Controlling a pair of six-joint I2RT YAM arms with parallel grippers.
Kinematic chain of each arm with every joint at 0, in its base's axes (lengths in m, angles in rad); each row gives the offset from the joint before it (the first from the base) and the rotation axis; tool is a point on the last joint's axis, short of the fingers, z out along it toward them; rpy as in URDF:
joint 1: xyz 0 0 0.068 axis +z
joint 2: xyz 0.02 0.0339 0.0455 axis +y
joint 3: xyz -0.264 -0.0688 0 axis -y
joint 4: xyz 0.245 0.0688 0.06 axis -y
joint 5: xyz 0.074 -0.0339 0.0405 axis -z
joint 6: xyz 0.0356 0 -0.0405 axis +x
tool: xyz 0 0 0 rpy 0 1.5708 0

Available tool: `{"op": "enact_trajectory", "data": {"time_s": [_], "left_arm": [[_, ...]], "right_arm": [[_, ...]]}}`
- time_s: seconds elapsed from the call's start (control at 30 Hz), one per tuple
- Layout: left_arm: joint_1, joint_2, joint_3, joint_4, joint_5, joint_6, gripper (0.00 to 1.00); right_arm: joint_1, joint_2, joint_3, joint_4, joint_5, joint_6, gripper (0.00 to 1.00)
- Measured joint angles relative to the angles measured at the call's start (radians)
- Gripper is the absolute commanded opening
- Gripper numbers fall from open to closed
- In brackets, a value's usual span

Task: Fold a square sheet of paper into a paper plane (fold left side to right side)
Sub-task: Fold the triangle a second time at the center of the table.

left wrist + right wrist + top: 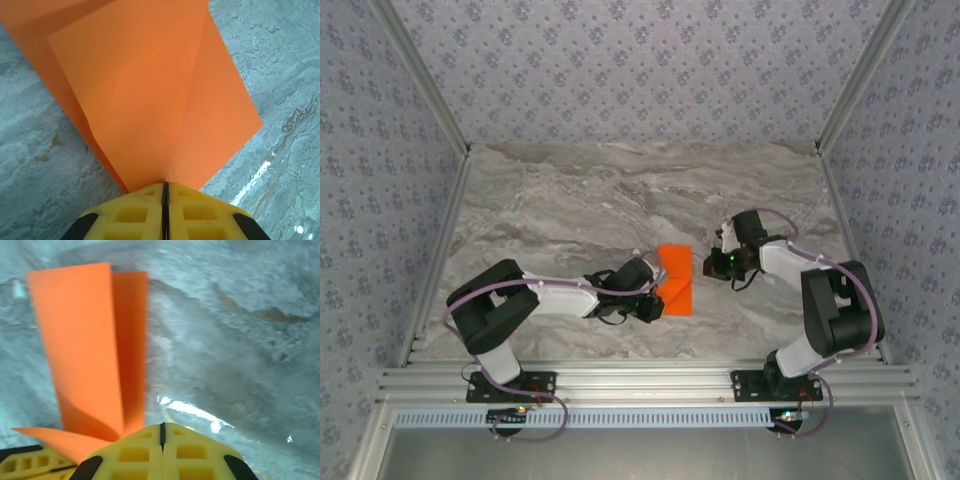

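Bright, even light is cast; glare on the bench (287, 75) is caught around five o'clock in both wrist views, the right blurred.

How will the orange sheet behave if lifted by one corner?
Likely floppy: the sheet of paper is thin and one flap curls up off the table. Probably light, so a push may slide it on smooth marble. Its creases may stiffen it.

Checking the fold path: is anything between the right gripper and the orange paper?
Nothing visible. The right gripper, shut, sits at the right edge of the sheet of paper; the left gripper is shut on its opposite side.
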Motion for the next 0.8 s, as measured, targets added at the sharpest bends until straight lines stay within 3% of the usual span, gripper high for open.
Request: {"op": "enact_trajectory", "data": {"time_s": [0.17,0.27,0.47,0.8], "left_arm": [[0.000,0.000,0.000,0.001,0.000,-0.007,0.09],[0.000,0.000,0.000,0.001,0.000,-0.007,0.09],[0.000,0.000,0.000,0.001,0.000,-0.008,0.09],[0.000,0.000,0.000,0.000,-0.001,-0.008,0.09]], "right_arm": [[0.087,-0.143,-0.088,0.071,-0.081,0.063,0.01],[0.147,-0.146,-0.122,0.113,-0.108,0.107,0.02],[0.219,-0.048,-0.113,0.172,-0.119,0.148,0.01],[0.206,0.109,-0.023,0.150,-0.055,0.100,0.00]]}}
